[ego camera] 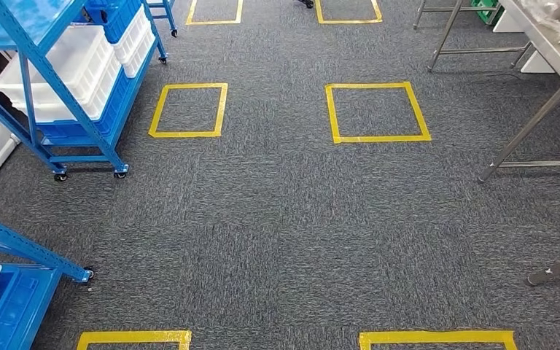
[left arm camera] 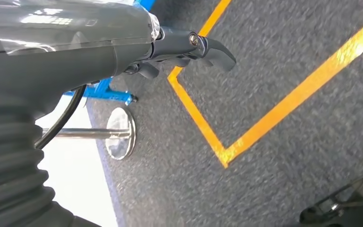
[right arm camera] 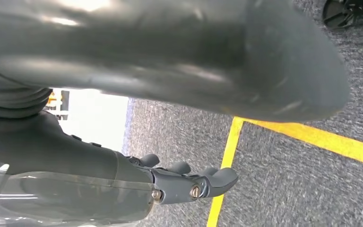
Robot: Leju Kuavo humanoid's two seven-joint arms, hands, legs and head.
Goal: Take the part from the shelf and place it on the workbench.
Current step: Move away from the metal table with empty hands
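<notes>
So I'm looking down at grey carpet (ego camera: 284, 219) with yellow tape squares (ego camera: 378, 111) marked out on it. In the head view the blue shelf (ego camera: 51, 87) sits in the upper left of the frame, on little wheels, with white bins (ego camera: 80, 65) and a blue crate (ego camera: 117, 14) stacked on its levels. A second blue rack (ego camera: 14, 292) pokes in at the lower left. The steel workbench (ego camera: 554, 51) is at the upper right, its slanted legs coming down to the carpet along the right edge.

The part itself: I honestly can't pick it out, the bins hide whatever is in them.

My left hand (left arm camera: 189, 49) hangs over the carpet near a corner of yellow tape, fingers (left arm camera: 217, 52) stretched out loosely with nothing in them. A round metal foot (left arm camera: 120, 133) on a rod sits just past it, with a bit of blue frame nearby.

My right hand (right arm camera: 189, 182) is the same deal, fingers (right arm camera: 222, 177) extended and apart, holding nothing, hovering over a yellow tape line on the carpet. My thick grey thumb (right arm camera: 194, 56) blocks most of the upper part of that frame.
</notes>
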